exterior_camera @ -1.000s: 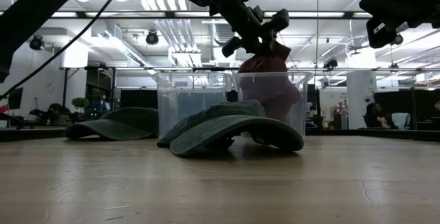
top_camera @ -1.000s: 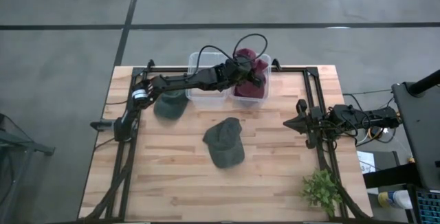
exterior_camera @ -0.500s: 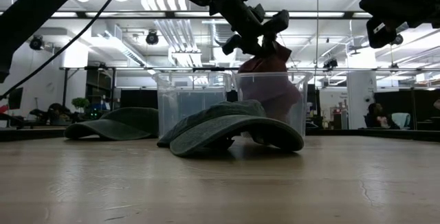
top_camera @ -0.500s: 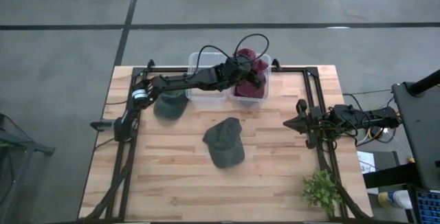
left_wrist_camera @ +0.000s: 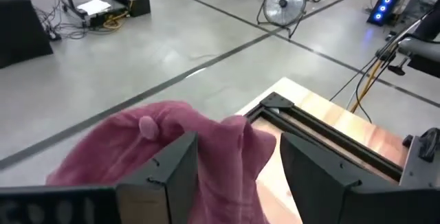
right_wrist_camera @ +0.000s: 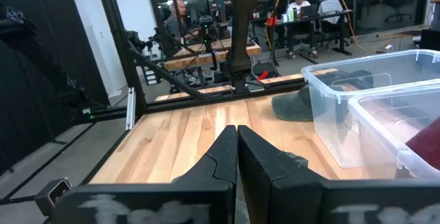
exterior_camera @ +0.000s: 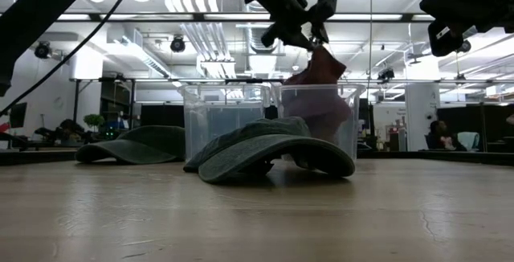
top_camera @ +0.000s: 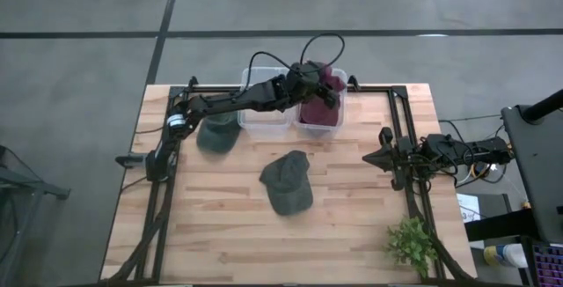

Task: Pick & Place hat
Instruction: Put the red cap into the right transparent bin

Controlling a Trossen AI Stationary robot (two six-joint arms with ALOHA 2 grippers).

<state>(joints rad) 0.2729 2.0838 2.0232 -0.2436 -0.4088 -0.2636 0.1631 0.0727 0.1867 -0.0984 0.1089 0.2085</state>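
At the top centre of the overhead frame, the left gripper (top_camera: 322, 91) hangs over the right-hand clear bin (top_camera: 339, 120) of a pair set along the table's (top_camera: 220, 225) far edge, its two fingers spread apart with a fold of the maroon hat (top_camera: 321, 111) lying between them; whether they actually pinch the cloth cannot be told from the wrist picture. From table height, the hat (exterior_camera: 315, 81) rises in a peak above the bin's rim toward the gripper (exterior_camera: 303, 22) near the top of that frame. The neighbouring clear bin (top_camera: 264, 118) sits just left of it. A dark green cap (top_camera: 288, 183) lies mid-frame on the wood, and a second green cap (top_camera: 217, 134) rests left of the bins. The right gripper (top_camera: 369, 158), its fingers pressed together and empty, waits at the right edge of the table, above a small green plant (top_camera: 411, 244) at the lower right.
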